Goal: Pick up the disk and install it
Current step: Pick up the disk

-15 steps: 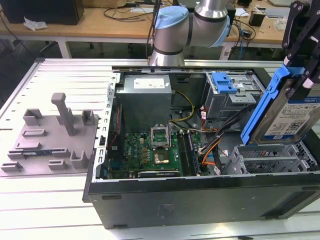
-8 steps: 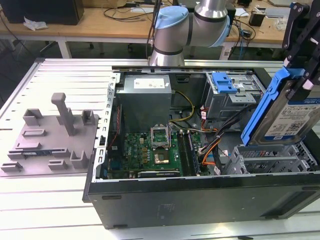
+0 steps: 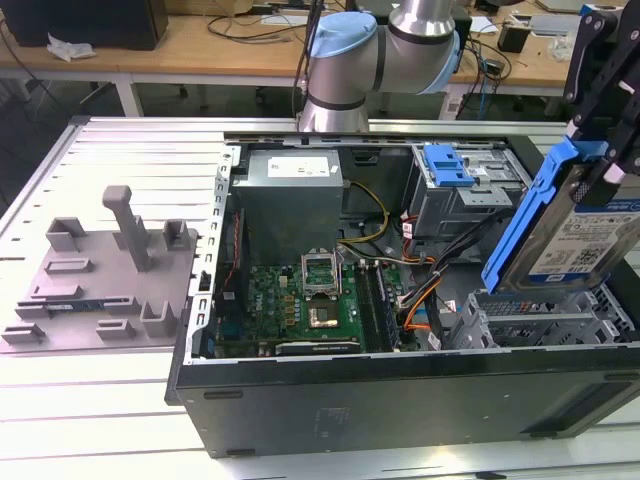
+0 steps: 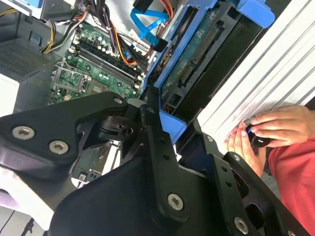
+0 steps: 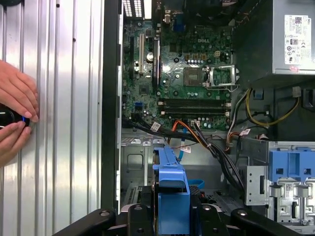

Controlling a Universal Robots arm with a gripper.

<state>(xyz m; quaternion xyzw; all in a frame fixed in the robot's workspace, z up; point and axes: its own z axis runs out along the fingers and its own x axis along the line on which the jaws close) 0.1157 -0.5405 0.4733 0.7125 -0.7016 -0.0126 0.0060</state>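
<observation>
The disk [image 3: 590, 238], a silver drive with a white-and-blue label in a blue plastic frame, hangs tilted at the exterior view's right, above the metal drive cage [image 3: 545, 322] of the open computer case [image 3: 400, 385]. My gripper [image 3: 606, 160] holds its upper end, with black fingers on both sides of the blue frame. In the second wrist view the disk [image 4: 197, 64] reaches away from the gripper [image 4: 165, 120] toward the case. In the first wrist view the disk's blue edge [image 5: 171, 189] sits between the fingers [image 5: 140, 216], over the cage.
Inside the case lie the motherboard [image 3: 310, 300], the power supply [image 3: 290, 190], loose cables [image 3: 420, 285] and a second bay with a blue tab [image 3: 445, 165]. A grey fixture [image 3: 110, 265] stands at the exterior view's left. A person's hands [image 5: 15, 118] hold a black device beside the case.
</observation>
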